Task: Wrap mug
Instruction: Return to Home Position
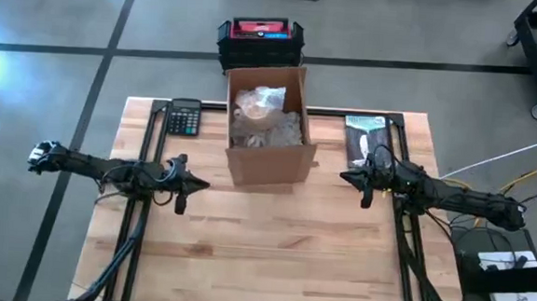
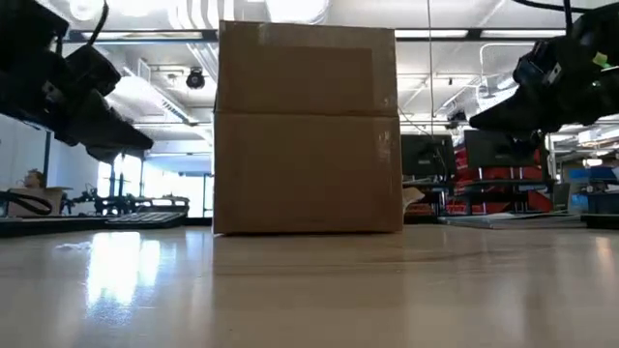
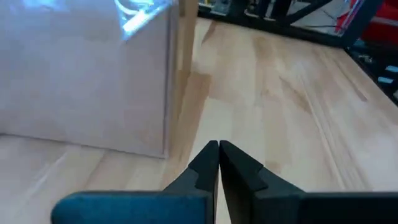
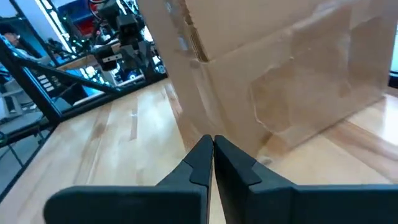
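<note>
left tool (image 1: 198, 185): pinched together | right tool (image 1: 346, 177): pinched together | cardboard box (image 1: 266, 164) between them holds bubble-wrapped bundles (image 1: 267, 121)

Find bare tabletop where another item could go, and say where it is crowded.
Bare: the whole near half of the table, bordered by the cardboard box, left gripper and right gripper. Crowded: the far edge, with calculator, box and a flat dark item.

The left arm (image 1: 109, 169) and right arm (image 1: 453, 194) are slim and black, trailing thin cables (image 1: 383, 160). Tapered black fingers (image 3: 202, 171) meet a blue strip (image 3: 130, 208).
</note>
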You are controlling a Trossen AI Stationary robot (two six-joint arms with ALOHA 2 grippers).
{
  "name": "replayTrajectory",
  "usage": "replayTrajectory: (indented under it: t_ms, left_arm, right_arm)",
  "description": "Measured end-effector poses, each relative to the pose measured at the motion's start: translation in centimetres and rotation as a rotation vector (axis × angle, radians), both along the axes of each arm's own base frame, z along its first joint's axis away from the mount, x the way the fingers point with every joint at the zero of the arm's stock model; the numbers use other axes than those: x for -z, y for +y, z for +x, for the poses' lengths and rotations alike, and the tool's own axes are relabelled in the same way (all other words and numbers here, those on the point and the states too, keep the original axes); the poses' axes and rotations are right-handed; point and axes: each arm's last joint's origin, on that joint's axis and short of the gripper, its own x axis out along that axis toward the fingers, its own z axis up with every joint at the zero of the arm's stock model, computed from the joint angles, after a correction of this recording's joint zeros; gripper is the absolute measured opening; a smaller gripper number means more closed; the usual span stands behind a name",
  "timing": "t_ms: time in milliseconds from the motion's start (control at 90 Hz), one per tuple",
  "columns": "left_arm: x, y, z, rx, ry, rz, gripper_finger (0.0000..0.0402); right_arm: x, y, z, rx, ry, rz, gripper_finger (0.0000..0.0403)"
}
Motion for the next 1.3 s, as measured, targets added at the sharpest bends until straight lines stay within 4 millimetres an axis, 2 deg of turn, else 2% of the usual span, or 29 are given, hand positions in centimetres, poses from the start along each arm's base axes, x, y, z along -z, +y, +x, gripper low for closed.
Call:
replayTrajectory:
  t_ms: [222,511,1300]
  left_arm:
    - [-1.4,0.1,-1.3,0.079,-0.182,0.001,0.0]
    - [-0.8,-0.1,-0.4,0.11,-0.275,0.014,0.0]
    - [-0.5,0.3,0.0,0.04,-0.227,0.043,0.0]
  right_arm:
    - [-0.9,0.2,-0.6,-0.033,-0.097,-0.05,0.0]
    - [-1.0,0.3,-0.7,-0.062,-0.111,-0.047,0.0]
    - [-0.9,0.3,-0.7,-0.051,-0.099,-0.105,0.0]
